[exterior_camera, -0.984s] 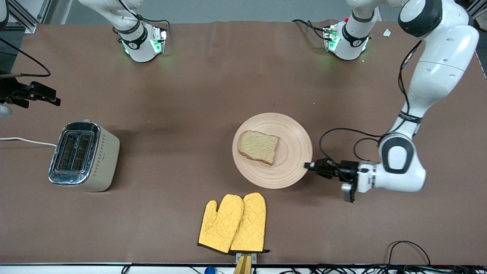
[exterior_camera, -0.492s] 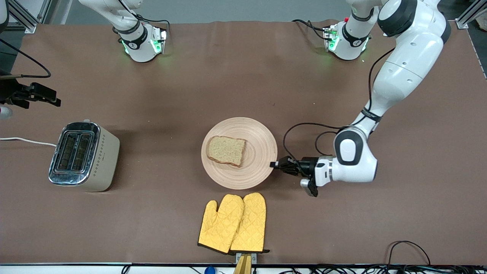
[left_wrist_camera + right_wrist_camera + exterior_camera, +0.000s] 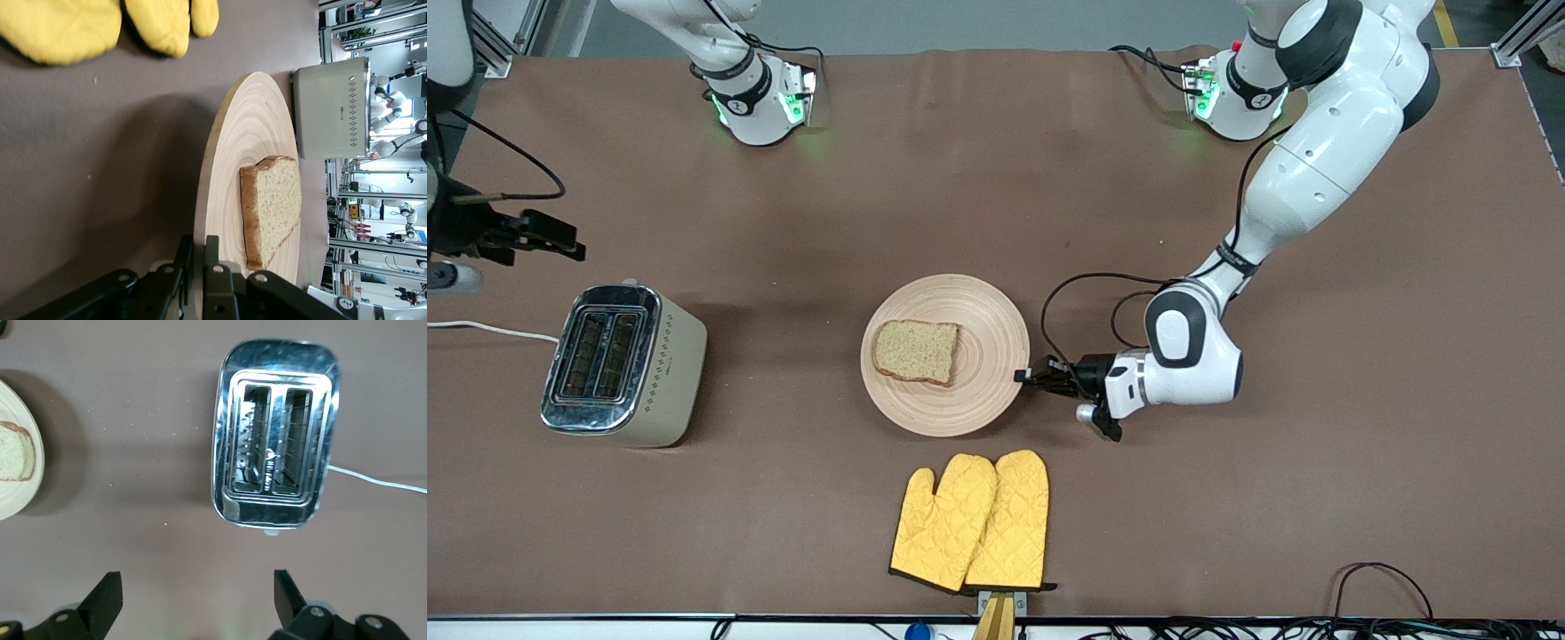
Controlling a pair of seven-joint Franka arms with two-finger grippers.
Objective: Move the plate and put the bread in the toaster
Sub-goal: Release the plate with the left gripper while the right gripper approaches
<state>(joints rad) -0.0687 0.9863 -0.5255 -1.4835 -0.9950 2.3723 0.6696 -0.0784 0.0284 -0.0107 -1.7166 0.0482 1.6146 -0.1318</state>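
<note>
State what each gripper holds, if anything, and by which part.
The left gripper is shut on the plate at its rim. The right gripper is open, holding nothing.

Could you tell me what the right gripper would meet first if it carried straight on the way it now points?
Probably the bare table beside the toaster: the right gripper, jaws open, points down past the toaster, though its height above is unclear.
</note>
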